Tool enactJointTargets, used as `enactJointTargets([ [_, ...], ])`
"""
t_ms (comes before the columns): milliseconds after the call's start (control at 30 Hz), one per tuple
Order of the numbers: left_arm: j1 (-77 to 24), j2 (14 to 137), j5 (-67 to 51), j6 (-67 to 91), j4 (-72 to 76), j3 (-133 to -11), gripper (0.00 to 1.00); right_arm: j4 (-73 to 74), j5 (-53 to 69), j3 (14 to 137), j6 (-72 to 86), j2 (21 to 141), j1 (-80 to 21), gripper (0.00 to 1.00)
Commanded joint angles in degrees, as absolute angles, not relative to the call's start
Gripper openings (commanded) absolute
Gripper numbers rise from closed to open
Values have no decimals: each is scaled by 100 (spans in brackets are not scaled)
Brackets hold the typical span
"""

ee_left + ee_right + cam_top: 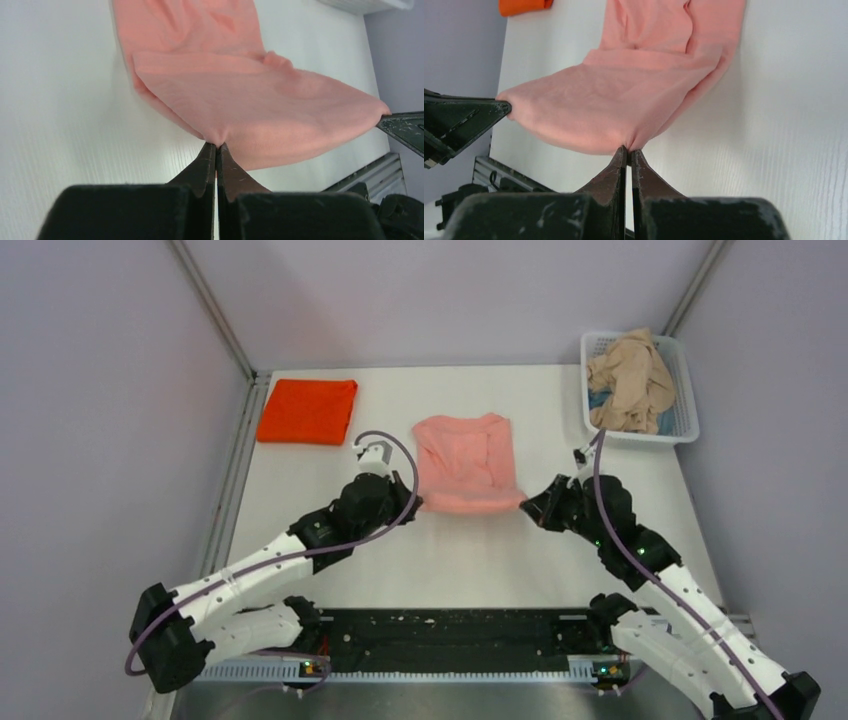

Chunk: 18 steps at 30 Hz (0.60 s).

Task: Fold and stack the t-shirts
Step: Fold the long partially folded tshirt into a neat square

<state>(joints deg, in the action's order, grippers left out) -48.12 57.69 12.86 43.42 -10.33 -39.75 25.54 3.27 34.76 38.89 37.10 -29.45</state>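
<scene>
Pinching the near corners of the salmon-pink t-shirt (465, 465), your left gripper (216, 146) and right gripper (626, 150) both have their jaws pressed together on the cloth. You hold this near edge lifted, while the far part lies on the table (450, 560) at the middle of the frame. You see the orange-red t-shirt (308, 410) folded at upper left, and the beige-tan t-shirt (630, 380) crumpled in the white basket (686, 430) at upper right.
</scene>
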Motion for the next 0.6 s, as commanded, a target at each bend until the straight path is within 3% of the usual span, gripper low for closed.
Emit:
enactJointTargets([
  [0,-4492,6029,1835,3902,-1070,-4709,0,2122,-408,4229,3595,4240,-2967,0],
  [267,-3283,7067,924,3709,-680,-5509,0,1126,533,5042,3339,5827,-2036,0],
  [567,-2784,8532,662,3175,-884,-6948,0,761,996,5861,3017,7232,-1341,0],
])
